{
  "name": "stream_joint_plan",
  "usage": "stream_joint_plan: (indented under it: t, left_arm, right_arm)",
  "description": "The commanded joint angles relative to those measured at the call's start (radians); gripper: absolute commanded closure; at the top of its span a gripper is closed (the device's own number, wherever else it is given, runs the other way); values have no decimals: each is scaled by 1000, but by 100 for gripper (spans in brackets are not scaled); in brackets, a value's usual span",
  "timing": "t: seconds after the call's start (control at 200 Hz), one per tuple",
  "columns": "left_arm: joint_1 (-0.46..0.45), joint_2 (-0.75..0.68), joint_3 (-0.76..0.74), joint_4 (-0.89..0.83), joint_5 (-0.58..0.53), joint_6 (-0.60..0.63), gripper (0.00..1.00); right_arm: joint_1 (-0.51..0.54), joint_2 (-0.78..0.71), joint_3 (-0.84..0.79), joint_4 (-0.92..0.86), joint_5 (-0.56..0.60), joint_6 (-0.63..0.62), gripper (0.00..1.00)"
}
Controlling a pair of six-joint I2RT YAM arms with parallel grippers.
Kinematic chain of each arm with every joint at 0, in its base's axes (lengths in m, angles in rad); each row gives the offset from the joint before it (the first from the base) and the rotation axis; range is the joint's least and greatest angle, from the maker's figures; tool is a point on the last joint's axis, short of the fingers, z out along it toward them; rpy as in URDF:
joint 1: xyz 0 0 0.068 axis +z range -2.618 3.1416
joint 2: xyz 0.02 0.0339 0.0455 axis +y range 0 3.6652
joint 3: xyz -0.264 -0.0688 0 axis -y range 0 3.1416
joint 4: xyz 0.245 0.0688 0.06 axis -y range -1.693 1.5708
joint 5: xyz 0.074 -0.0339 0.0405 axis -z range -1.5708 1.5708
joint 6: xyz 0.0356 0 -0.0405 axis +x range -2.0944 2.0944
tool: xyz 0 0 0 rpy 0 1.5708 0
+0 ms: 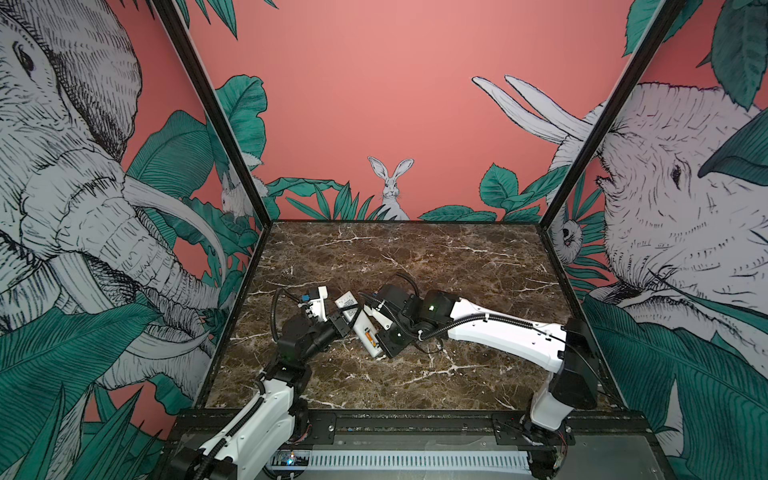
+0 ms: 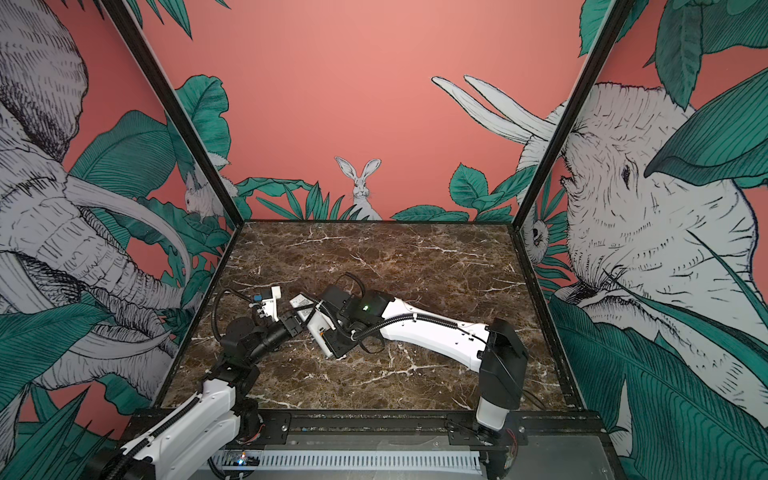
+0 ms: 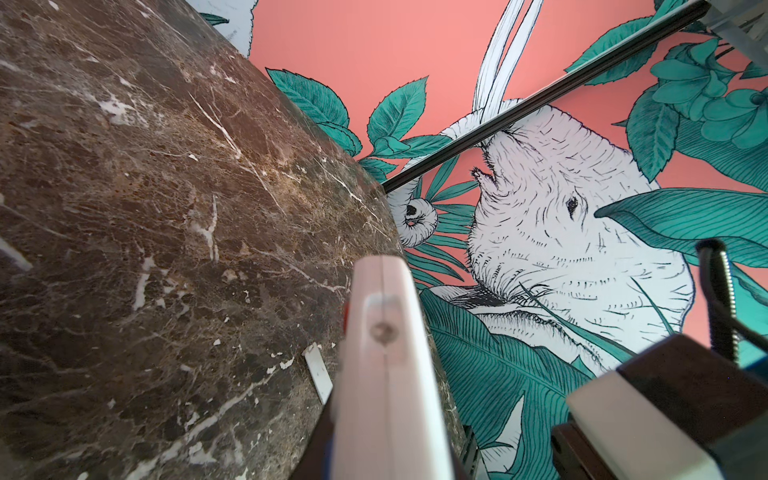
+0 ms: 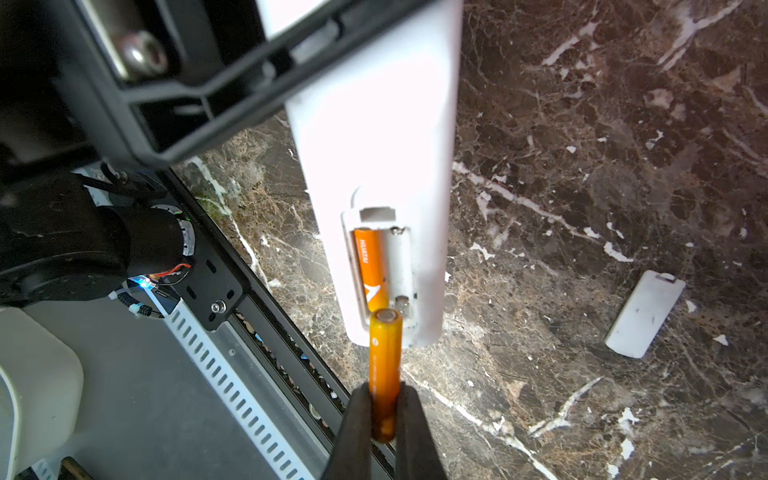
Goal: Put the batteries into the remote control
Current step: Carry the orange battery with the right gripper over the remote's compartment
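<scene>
- Left claw (image 1: 341, 321) clamped on remote control (image 4: 374, 124) — open tabletop (image 4: 582, 166) around.
- Compartment (image 4: 400, 266): one battery (image 4: 371, 266) seated, other slot bare.
- Right claw (image 4: 384, 392) grips second battery (image 4: 385, 353) at compartment edge.

Far half of table (image 1: 415, 257) open, remote control (image 1: 361, 326) blocks centre, cover (image 4: 644, 313) aside

remote control (image 4: 374, 145): white, bay open | battery 1 (image 4: 371, 266): orange, seated | battery 2 (image 4: 385, 361): at bay end

You can read one word: small white letters, seemingly "HUATAI", running along the orange battery (image 4: 371, 268) seated in the remote control (image 4: 374, 145). The labels (image 1: 348, 305) on its back are too small to read.
</scene>
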State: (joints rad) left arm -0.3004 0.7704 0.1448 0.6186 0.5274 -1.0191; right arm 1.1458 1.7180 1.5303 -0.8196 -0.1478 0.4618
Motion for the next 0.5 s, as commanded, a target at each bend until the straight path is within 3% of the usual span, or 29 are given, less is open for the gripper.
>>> stream_joint_plan:
  t: [0.0,0.495]
  left_arm:
    - [-3,-23,0,48,5,-36,100]
    - [-5,-46,-20,62,-3,-79,100]
  right_arm:
    - [6,27,35,-36,21,-16,100]
    - [6,63,72,-66,42,-23,100]
